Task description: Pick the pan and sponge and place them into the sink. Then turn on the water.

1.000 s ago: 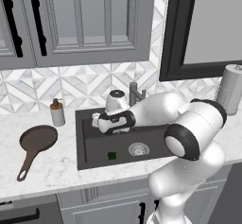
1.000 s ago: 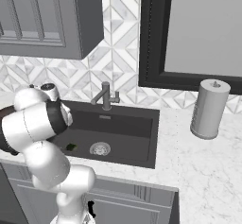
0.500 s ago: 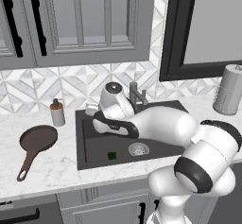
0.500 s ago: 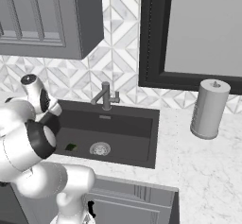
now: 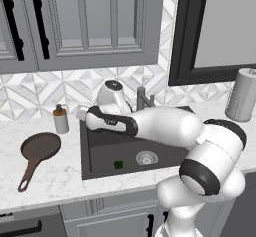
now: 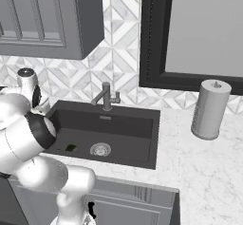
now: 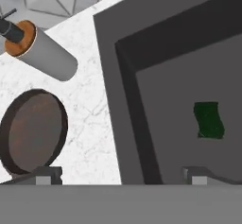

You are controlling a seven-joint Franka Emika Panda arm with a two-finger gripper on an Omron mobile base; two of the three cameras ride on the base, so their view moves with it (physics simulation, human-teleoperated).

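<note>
Pan [image 5: 41, 146] lies on the counter [image 5: 55, 178] left of the sink [image 5: 100, 156], well apart from the gripper [image 7: 120, 173]. That gripper hangs over the sink's left rim, fingers spread wide, holding nothing. Sponge [image 5: 118, 164] sits inside the sink beside the drain [image 5: 146, 157]. A soap bottle [image 5: 61, 119] stands behind the pan.

The dark-brown pan [image 5: 41, 146] lies flat on the counter at nine o'clock of the dark-grey sink [image 5: 100, 157], handle toward seven. The green sponge [image 5: 118, 164] apparently rests on the basin floor.
</note>
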